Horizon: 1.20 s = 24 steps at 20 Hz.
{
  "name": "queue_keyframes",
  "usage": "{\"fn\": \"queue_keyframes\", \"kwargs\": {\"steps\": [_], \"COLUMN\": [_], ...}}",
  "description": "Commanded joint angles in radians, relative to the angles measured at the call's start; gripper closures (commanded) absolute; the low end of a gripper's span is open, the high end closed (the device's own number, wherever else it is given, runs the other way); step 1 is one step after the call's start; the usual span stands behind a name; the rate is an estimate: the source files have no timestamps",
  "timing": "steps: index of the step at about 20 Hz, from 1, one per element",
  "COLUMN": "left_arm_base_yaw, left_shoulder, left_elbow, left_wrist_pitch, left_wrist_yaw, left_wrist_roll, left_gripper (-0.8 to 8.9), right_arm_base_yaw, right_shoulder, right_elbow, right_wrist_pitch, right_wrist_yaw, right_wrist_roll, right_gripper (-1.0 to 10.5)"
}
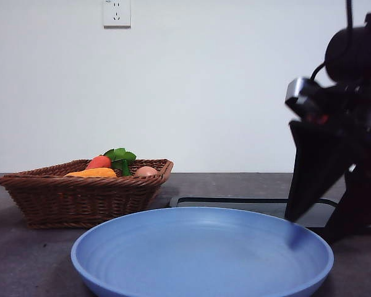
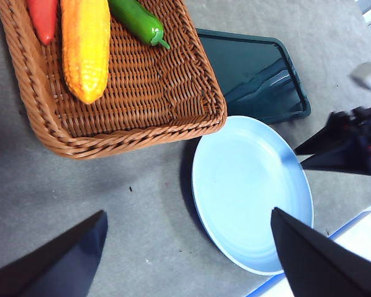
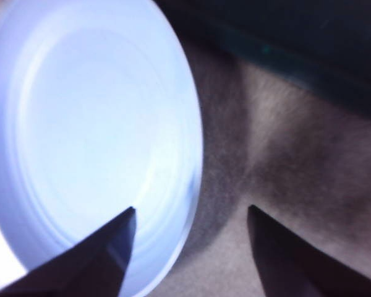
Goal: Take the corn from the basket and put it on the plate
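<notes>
Corn [image 2: 85, 46] lies flat in the basket [image 2: 136, 120], not yet gripped; the left gripper [image 2: 188, 247] hangs spread above the table nearby, while the right gripper [image 3: 191, 213], jaws apart, straddles the empty plate's [image 3: 80, 124] rim, seemingly steadying it

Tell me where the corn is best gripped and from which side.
Probably from above, at mid-length: the corn lies flat in the basket, with a red vegetable close alongside. Jaws should close across its thick middle, not the tapered tip; the open left gripper seems nearer.
</notes>
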Motion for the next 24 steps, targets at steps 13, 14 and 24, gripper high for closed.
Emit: {"fn": "queue_keyframes", "kwargs": {"steps": [13, 14, 24], "left_arm_base_yaw": [-0.003, -0.003, -0.181], "left_shoulder": [0.019, 0.028, 0.331], "left_elbow": [0.015, 0.018, 0.166], "left_wrist_pitch": [0.062, 0.072, 0.209], "left_wrist_yaw": [0.002, -0.004, -0.298], "left_wrist_roll": [-0.024, -0.026, -0.023], "left_gripper": [3.83, 3.83, 3.83], "right_arm_base_yaw": [0.041, 0.041, 0.040], "right_shoulder": [0.068, 0.055, -0.318], "right_elbow": [0.021, 0.023, 0.036], "right_wrist_pitch": [0.048, 0.033, -0.190], "right_wrist_yaw": [-0.009, -0.009, -0.008], "right_wrist_roll": [0.026, 0.026, 0.044], "right_gripper": [9.5, 9.5, 9.5]}}
